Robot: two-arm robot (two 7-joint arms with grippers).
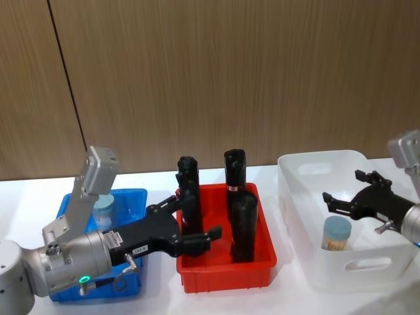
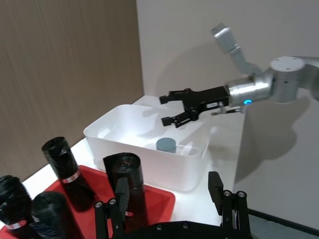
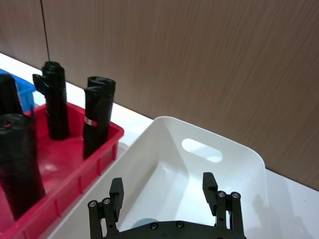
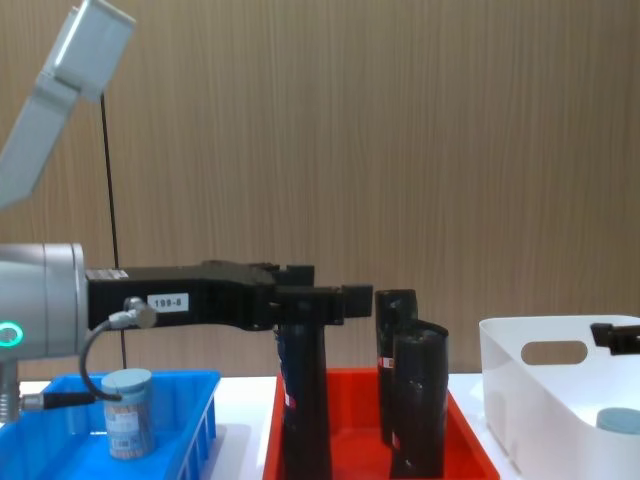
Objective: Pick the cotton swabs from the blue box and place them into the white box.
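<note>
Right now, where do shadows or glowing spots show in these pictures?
Left wrist view: the right arm throws a soft shadow on the pale wall behind it. Right wrist view: the white box shades the table beside it. Head view: a green light glows on the left arm.

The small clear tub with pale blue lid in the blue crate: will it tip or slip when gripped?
Probably light: the small clear lidded tub looks like thin plastic. Its smooth round wall may slip. Upright and taller than wide, it could tip.
</note>
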